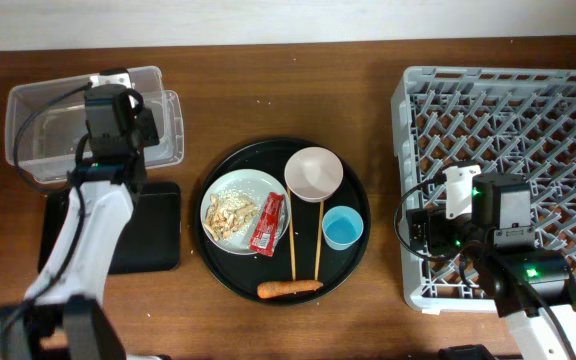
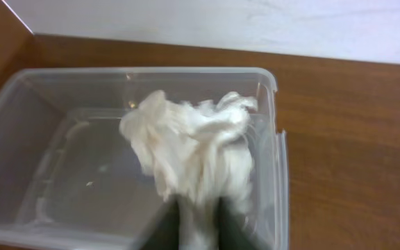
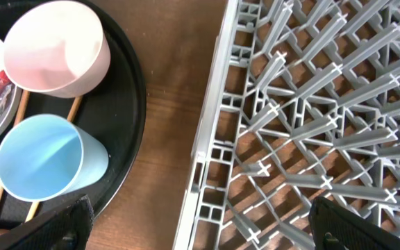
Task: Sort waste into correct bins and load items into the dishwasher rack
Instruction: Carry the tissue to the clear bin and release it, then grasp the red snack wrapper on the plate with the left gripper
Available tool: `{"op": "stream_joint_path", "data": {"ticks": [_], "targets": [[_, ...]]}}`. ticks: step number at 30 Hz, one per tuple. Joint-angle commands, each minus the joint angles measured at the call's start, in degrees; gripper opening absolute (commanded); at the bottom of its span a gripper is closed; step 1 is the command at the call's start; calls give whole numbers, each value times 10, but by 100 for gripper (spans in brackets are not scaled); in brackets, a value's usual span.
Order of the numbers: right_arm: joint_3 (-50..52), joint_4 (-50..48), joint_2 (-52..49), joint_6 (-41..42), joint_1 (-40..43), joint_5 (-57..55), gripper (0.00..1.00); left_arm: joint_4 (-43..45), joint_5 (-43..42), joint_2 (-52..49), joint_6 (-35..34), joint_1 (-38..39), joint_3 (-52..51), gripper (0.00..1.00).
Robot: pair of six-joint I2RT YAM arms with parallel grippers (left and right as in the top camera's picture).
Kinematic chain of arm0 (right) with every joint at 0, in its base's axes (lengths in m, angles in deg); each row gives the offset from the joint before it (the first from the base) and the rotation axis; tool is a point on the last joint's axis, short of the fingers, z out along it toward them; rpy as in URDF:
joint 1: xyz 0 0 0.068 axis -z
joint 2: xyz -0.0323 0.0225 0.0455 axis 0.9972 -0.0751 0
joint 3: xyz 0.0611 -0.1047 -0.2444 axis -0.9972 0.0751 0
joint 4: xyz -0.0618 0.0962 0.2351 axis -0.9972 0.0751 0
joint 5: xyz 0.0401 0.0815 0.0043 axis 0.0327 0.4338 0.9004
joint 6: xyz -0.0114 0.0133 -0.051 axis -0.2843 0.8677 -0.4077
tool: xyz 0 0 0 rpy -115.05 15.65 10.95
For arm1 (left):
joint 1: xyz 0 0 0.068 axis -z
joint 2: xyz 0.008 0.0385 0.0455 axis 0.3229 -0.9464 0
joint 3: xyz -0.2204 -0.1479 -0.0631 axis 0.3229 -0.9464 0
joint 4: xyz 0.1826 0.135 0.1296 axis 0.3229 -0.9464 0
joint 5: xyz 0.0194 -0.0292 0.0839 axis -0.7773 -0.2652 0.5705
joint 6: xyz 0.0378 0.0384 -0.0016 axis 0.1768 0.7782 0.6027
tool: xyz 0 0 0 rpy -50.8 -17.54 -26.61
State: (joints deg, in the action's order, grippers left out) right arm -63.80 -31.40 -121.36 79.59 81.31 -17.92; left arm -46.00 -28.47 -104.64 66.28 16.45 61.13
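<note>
My left gripper (image 2: 198, 226) is shut on the crumpled white tissue (image 2: 193, 142) and holds it over the clear plastic tub (image 2: 54, 167), which also shows in the overhead view (image 1: 43, 125). The shallow black tray (image 1: 153, 228) lies in front of the tub. On the round black tray (image 1: 353, 195) are the white plate (image 1: 230, 195) with food scraps (image 1: 230, 216), the red wrapper (image 1: 269, 224), the pinkish bowl (image 1: 314, 173), the blue cup (image 1: 342, 228), two chopsticks (image 1: 306, 245) and the carrot (image 1: 289, 289). My right gripper (image 3: 200, 222) is open and empty over the left edge of the grey dishwasher rack (image 1: 508, 130).
In the right wrist view the bowl (image 3: 57, 48), the blue cup (image 3: 44, 163) and the chopsticks (image 3: 16, 121) sit left of the rack's rim (image 3: 210, 139). A strip of bare wooden table lies between the round tray and the rack.
</note>
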Motion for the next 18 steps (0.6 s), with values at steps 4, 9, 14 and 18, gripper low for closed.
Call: {"op": "stream_joint_path", "data": {"ticks": [4, 9, 14, 18], "targets": [[-10, -1, 2, 5, 3, 3, 98, 20, -30, -52, 13, -12, 31, 68], [-10, -1, 2, 5, 3, 3, 98, -167, -240, -30, 13, 10, 54, 63], [-10, -1, 2, 5, 3, 3, 98, -382, -291, -29, 45, 135, 53, 62], [-10, 3, 2, 5, 3, 3, 98, -422, -281, -34, 44, 230, 5, 62]]}}
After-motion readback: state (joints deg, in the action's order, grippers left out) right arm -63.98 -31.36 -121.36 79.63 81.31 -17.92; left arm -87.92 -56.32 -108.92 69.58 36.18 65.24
